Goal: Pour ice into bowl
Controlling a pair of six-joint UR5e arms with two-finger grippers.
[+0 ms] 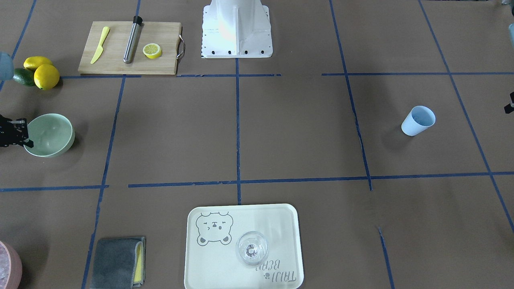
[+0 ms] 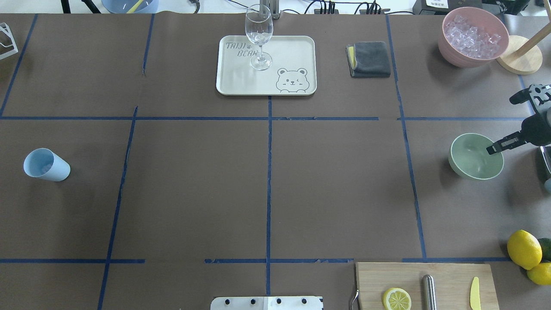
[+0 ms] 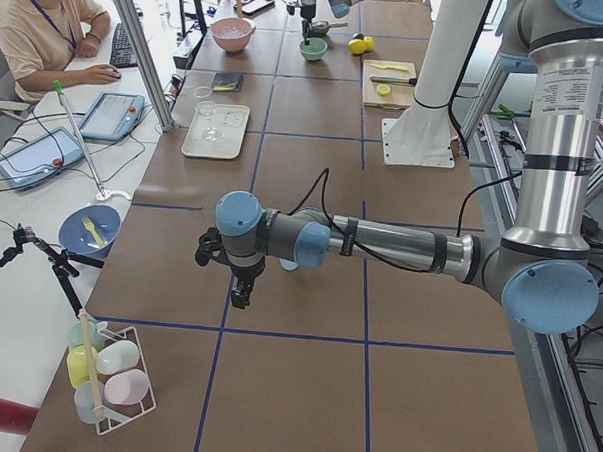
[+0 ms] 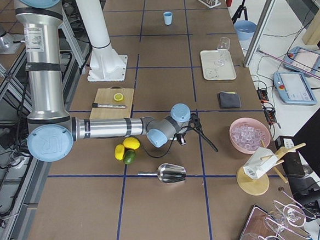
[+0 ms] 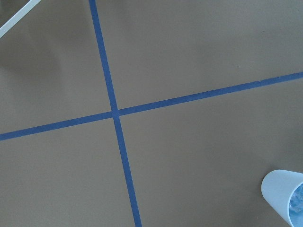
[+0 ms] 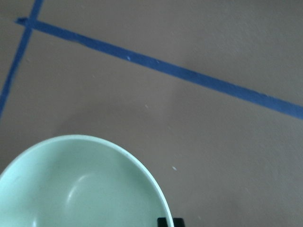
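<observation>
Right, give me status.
Right hand at mint bowl rim, grip unclear. Left hand by blue cup, state unclear. Mint bowl contents unclear; ice heap in pink bowl. No obstruction seen.

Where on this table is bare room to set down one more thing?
The middle is bare, between the light blue cup and the mint-green bowl, from the bear tray to the cutting board. It is crowded around the pink bowl of ice and the lemons.

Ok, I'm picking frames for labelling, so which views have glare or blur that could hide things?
Front-facing view: glare washes out the white robot base and puts a sheen on the tray. Right wrist view: the green bowl is close and soft-edged. Left wrist view: the blue cup is cropped at the corner. Overhead view: even light, faint shadows.
</observation>
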